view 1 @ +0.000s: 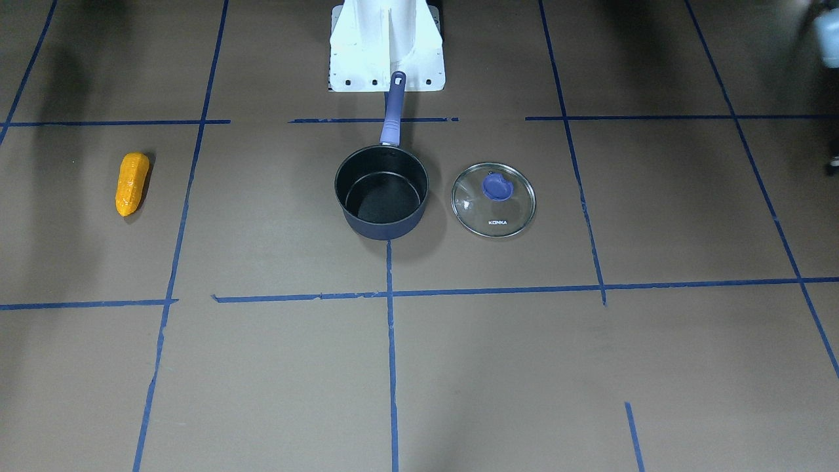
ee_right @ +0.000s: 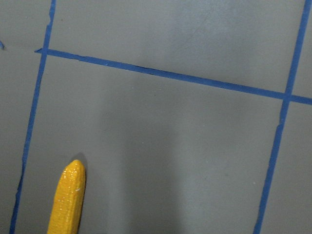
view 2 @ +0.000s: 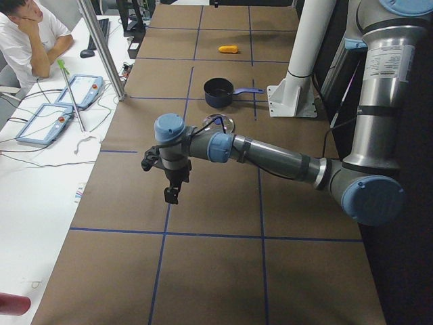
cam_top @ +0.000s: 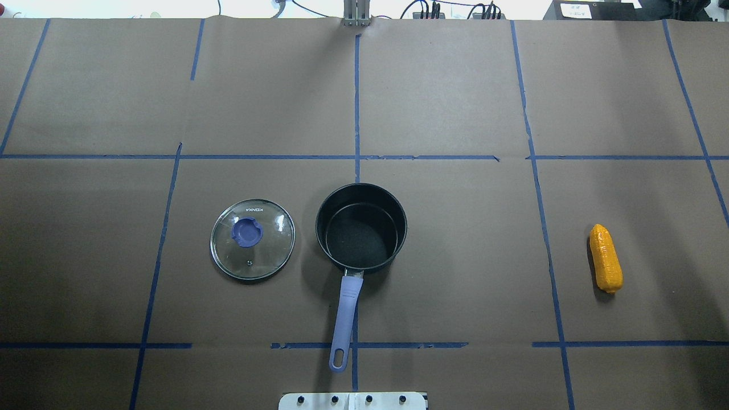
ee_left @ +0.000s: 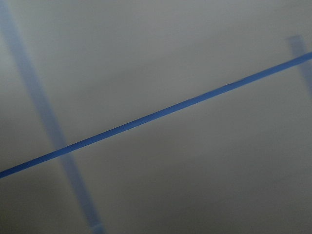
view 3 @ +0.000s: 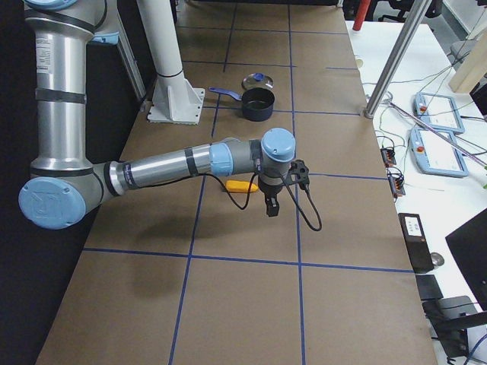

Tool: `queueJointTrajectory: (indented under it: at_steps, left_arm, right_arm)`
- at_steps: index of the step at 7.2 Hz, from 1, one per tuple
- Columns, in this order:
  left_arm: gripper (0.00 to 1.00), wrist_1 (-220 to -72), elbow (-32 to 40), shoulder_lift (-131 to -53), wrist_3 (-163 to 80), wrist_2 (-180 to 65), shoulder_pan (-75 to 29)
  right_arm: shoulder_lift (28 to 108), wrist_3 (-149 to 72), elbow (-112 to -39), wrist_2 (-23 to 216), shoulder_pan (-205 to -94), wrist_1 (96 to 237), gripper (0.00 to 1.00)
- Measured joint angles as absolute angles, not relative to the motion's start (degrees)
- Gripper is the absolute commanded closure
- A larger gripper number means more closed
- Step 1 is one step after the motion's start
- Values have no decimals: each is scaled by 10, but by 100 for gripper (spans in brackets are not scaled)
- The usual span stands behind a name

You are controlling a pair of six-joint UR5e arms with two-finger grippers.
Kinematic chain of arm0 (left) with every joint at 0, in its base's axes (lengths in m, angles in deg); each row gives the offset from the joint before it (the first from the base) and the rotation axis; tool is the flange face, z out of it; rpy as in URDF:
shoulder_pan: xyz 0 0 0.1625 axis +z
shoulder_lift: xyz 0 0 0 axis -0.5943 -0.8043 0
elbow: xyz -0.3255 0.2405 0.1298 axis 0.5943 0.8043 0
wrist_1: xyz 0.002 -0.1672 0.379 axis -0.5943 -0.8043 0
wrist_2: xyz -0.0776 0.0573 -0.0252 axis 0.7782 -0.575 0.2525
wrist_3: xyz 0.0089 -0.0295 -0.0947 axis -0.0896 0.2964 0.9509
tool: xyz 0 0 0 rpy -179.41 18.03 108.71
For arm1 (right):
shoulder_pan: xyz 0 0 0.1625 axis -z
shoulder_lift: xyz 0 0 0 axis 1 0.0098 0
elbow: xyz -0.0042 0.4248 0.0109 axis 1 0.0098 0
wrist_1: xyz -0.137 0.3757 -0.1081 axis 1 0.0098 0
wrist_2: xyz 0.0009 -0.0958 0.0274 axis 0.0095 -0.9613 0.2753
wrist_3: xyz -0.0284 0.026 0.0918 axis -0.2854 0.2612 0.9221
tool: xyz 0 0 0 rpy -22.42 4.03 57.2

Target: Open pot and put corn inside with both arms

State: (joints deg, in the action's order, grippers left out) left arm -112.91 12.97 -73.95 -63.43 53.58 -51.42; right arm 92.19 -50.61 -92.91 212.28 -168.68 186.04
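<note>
Taped table (cam_top: 455, 85): pot (cam_top: 361, 228) uncovered, lid (cam_top: 253, 239) beside, corn (cam_top: 605, 258) well apart; left claw (view 2: 172, 195): open, right claw (view 3: 271, 207): cannot tell.

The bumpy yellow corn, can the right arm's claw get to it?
Probably yes. The orange-yellow bumpy toy corn cob lies alone on the brown paper table, and the black right claw hangs close by with nothing between them.

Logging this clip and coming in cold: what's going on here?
The pot stands open and empty at mid-table. Its glass lid lies flat beside it, on the robot's left and not touching it. The corn lies on the table far to the robot's right. Neither arm holds any of them: the left gripper hangs over bare table and the right gripper hovers near the corn. The left gripper is open; I cannot tell whether the right one is open.
</note>
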Motion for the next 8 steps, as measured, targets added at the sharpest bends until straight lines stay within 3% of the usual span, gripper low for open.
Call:
queueJointTrajectory:
  at_steps: [2,5,7,8]
  left_arm:
    - [0,-1128,114,-691,-647,564,-568]
    - [0,-1164,97,-666,-649,570,-575]
    - [0,-1167,96,-665,-649,570,-575]
    - [0,-1167,96,-665,-649,570,-575]
  right_arm:
    - [940,-355,-968,2071,-1600,1803,0]
    - [996,-76,-954,1952,-1434,1560,1]
    - [989,30,-943,1870,-1329,1517,4]
    - [984,43,-930,1854,-1306,1511,12]
